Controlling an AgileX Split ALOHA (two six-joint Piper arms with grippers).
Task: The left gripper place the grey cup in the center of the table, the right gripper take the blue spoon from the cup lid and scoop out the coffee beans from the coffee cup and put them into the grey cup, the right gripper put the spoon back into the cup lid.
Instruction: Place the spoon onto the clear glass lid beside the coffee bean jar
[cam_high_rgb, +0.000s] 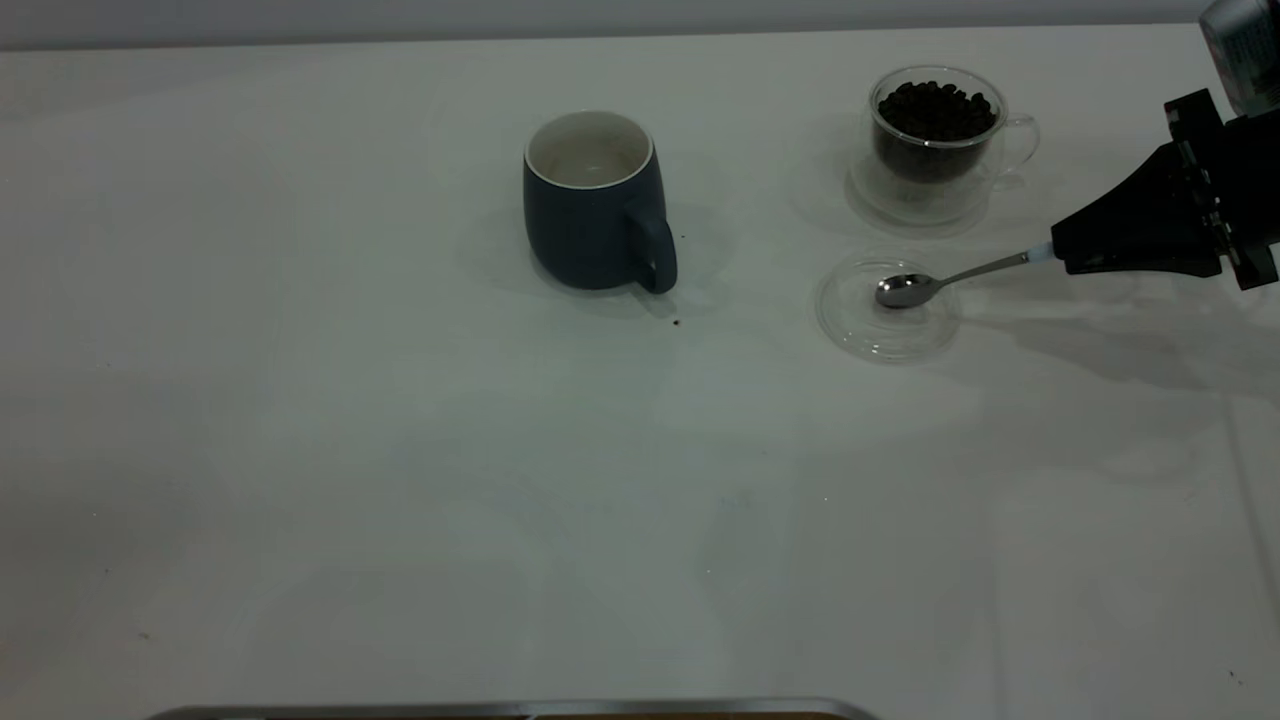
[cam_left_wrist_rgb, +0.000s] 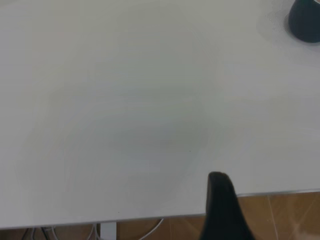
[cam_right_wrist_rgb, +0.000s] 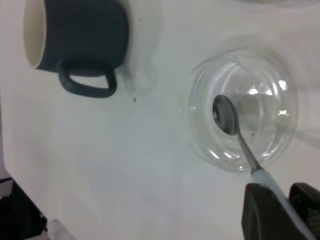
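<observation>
The grey cup (cam_high_rgb: 596, 205) stands upright near the middle of the table (cam_high_rgb: 400, 480), handle toward the front right; it also shows in the right wrist view (cam_right_wrist_rgb: 80, 37) and at the corner of the left wrist view (cam_left_wrist_rgb: 306, 20). The coffee cup (cam_high_rgb: 935, 140), filled with coffee beans (cam_high_rgb: 937, 110), stands at the back right. The cup lid (cam_high_rgb: 888, 305) lies in front of it. The blue spoon (cam_high_rgb: 905, 290) has its bowl resting in the lid (cam_right_wrist_rgb: 240, 115). My right gripper (cam_high_rgb: 1060, 250) is shut on the spoon's pale handle (cam_right_wrist_rgb: 267, 181). Of my left gripper one finger (cam_left_wrist_rgb: 220, 200) shows, over the table's edge.
A small dark speck (cam_high_rgb: 676, 322) lies on the table just in front of the grey cup's handle. A metal strip (cam_high_rgb: 500, 710) runs along the table's near edge. Brown floor (cam_left_wrist_rgb: 280, 215) shows beyond the table edge in the left wrist view.
</observation>
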